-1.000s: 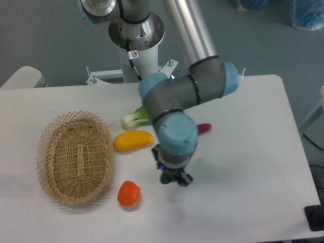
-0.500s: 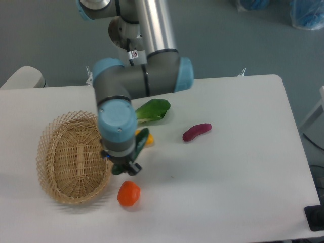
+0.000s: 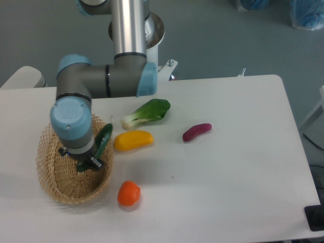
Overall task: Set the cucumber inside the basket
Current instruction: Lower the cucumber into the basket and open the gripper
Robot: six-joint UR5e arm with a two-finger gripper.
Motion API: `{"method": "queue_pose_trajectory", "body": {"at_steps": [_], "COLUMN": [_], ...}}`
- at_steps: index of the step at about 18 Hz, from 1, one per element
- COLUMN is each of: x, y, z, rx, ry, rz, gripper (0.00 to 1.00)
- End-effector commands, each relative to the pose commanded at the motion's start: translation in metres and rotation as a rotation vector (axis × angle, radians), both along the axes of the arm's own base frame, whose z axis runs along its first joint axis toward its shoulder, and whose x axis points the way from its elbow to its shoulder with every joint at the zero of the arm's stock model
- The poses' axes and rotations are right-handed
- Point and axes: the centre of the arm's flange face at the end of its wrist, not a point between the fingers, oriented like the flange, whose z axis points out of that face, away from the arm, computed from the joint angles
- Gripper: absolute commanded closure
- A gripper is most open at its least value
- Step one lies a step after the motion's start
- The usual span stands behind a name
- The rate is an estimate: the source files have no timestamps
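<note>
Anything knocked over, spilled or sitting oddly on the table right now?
Nothing stands out. The tool holds the cucumber tilted over the basket; the bok choy, yellow vegetable, purple one and orange one lie intact on the table.

Landmark: the basket. The arm's wrist and the gripper, closed on the cucumber, hung over the basket's upper middle and blocked it from above. The basket's lower part lay open. Just right of the basket sat the yellow vegetable; the orange vegetable sat near its lower right rim, with a gap between the two. The bok choy lay up-right, the purple vegetable well right. The table beyond was bare.
</note>
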Motion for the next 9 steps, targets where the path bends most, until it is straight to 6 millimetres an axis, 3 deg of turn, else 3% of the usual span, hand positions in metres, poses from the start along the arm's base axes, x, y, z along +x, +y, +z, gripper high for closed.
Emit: {"method": "queue_pose_trajectory", "body": {"at_steps": [5,9], "x": [0.008,0.008], "y": [0.007,0.007], "z": [-0.018,-0.024], "rx": [-0.003,-0.011], "ry": [0.0,-0.004], "rz": [-0.003,-0.003], "gripper": [0.8,0.52]}}
